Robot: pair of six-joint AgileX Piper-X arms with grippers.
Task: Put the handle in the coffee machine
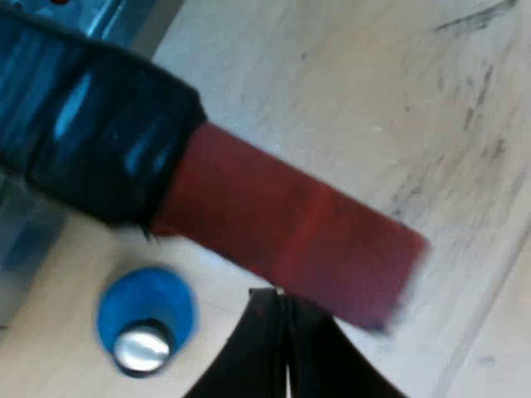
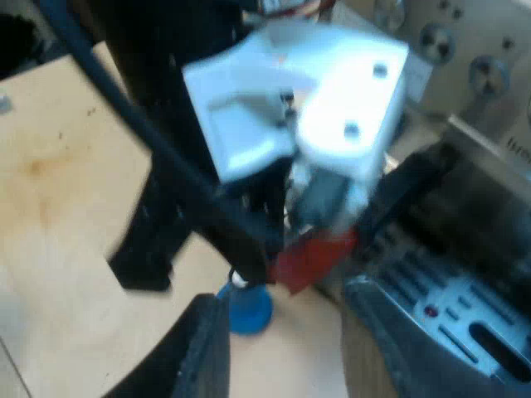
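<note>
Handle (image 1: 241, 195) at espresso machine (image 2: 465, 91) front, above tamper (image 1: 145, 319); lock-in probably pending. Left claw (image 1: 280, 298) looks pinched shut against its red end, right claw (image 2: 286, 332) spread, empty.

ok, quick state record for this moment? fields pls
handle: dark, red end near the machine front; can't tell if locked in
left pincer: shut, tips at the red end
right pincer: open, holding nothing, facing the machine
tamper: blue, on the table, under the handle
</note>
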